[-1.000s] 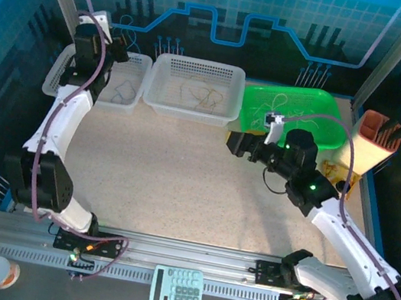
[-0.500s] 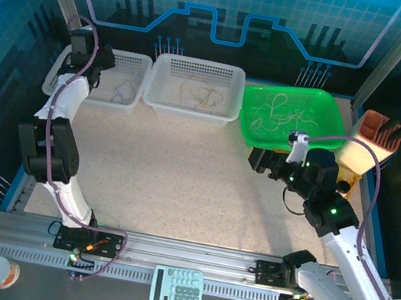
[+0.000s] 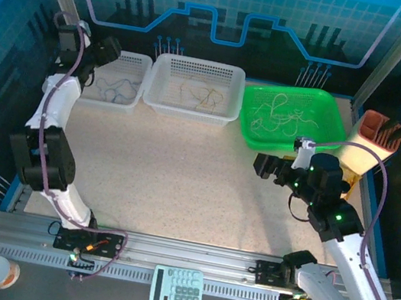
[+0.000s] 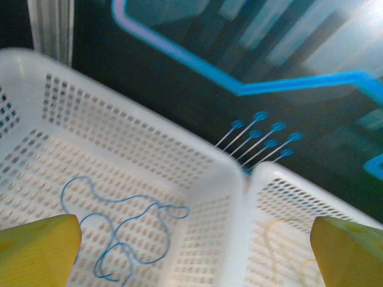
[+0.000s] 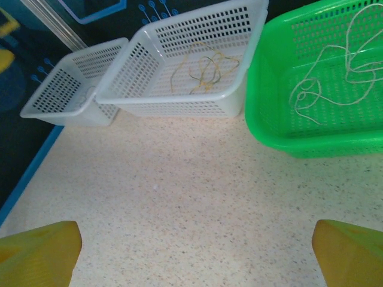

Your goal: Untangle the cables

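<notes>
Speckled table (image 3: 181, 170), left fingers (image 4: 39, 248) and right fingers (image 5: 39, 248) spread wide, empty. White cables (image 5: 306, 94) in the green basket (image 5: 281, 134) look knotted; one pinch might drag out the clump.

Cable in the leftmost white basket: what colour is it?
The cable is blue, lying in the white basket; best seen in the left wrist view.

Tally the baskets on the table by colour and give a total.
White: 2 (small white basket, large white basket)
Green: 1 (green basket)
Total: 3
</notes>
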`<state>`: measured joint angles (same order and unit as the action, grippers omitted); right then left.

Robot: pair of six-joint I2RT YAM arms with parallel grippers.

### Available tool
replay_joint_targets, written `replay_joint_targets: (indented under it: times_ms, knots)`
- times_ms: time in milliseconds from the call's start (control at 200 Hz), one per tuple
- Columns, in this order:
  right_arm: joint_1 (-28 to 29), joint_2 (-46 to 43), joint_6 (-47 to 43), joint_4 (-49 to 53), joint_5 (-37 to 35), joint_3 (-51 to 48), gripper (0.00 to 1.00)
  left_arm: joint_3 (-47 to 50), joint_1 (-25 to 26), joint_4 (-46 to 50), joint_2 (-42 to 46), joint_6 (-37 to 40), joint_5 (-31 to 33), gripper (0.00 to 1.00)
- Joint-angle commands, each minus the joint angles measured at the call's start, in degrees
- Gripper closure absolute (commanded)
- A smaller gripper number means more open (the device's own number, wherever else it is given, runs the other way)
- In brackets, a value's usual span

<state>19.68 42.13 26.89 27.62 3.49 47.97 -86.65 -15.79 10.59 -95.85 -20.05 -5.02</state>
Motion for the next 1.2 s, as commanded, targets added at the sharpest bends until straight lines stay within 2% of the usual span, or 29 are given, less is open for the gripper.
replay_joint_targets:
  times_ms: [0,150,290,450,580,660,830,950,1075,1146,1196]
  knots:
    - [-0.9,0.2,-2.3,2.6,-4.3,-0.2,0.00,2.9,0.8,-1.9,9.3,-1.4,-5.4,0.01]
    - [-0.9,0.6,-2.7,3.4,-12.6,-1.6,0.00,10.3,4.6,-1.2,20.4,1.9,-5.1,0.01]
    - [-0.9,0.5,-1.4,-1.1,-22.3,-5.8,0.00,21.3,8.1,-3.0,31.4,3.1,-2.6,0.01]
    - [-1.1,2.9,-4.3,-8.9,-32.2,-11.7,0.00,37.5,9.6,-8.2,44.1,5.2,2.7,0.01]
    - [-1.3,6.0,-9.0,-18.7,-37.4,-16.8,0.00,50.5,10.2,-14.9,51.1,8.1,4.2,0.01]
    - [-2.0,7.0,-11.1,-25.9,-38.2,-20.7,0.00,57.6,10.6,-19.5,53.0,9.0,7.6,0.01]
    - [-4.1,13.6,-16.8,-38.0,-39.1,-23.1,0.00,66.7,13.0,-31.2,47.4,6.4,16.7,0.01]
    - [-4.3,20.1,-21.9,-46.0,-36.2,-23.5,0.00,69.6,18.1,-42.0,39.1,12.9,23.1,0.01]
    - [-5.8,27.1,-24.1,-56.7,-33.9,-26.4,0.00,72.4,20.0,-55.1,29.8,16.3,23.3,0.01]
    - [-7.1,29.5,-24.6,-60.3,-28.7,-26.7,0.00,72.7,20.3,-60.5,24.4,17.8,21.7,0.01]
    - [-8.2,30.7,-24.6,-67.5,-24.1,-28.5,0.00,72.6,20.5,-64.2,21.0,19.2,20.7,0.01]
